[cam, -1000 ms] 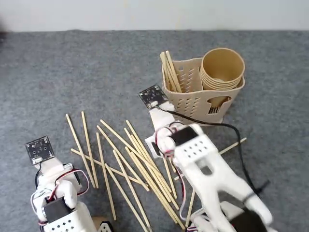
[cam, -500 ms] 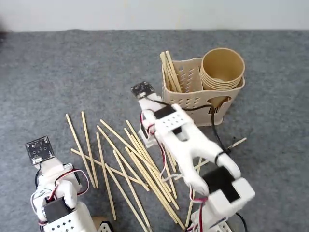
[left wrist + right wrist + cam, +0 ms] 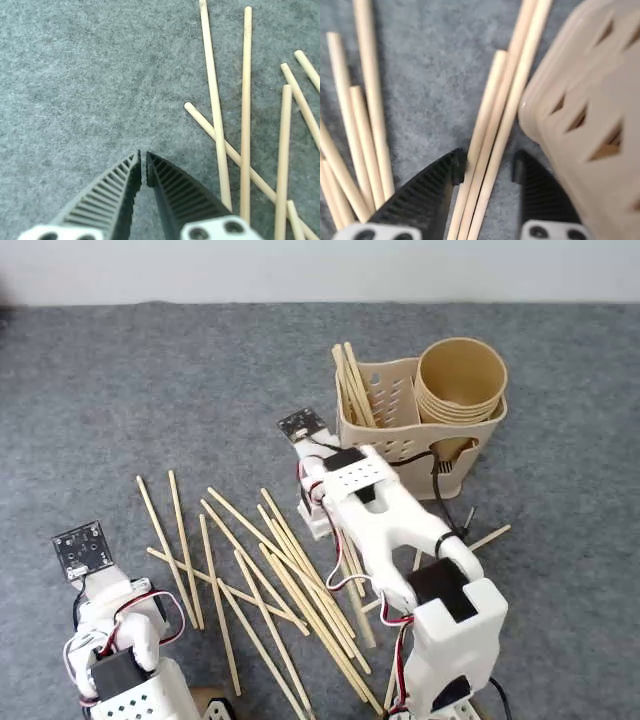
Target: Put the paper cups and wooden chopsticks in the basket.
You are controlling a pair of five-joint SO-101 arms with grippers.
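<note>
At lower left, the left gripper (image 3: 142,167) hangs clenched shut over grey carpet (image 3: 75,75). In the middle lie loose chopsticks (image 3: 270,560). The right gripper (image 3: 488,165), jaws apart, straddles three chopsticks (image 3: 495,125) beside the basket (image 3: 390,455), which holds stacked paper cups (image 3: 460,380).

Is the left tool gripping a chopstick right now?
No, the left tool is shut on nothing over the grey mat, chopsticks lying beside it.
</note>
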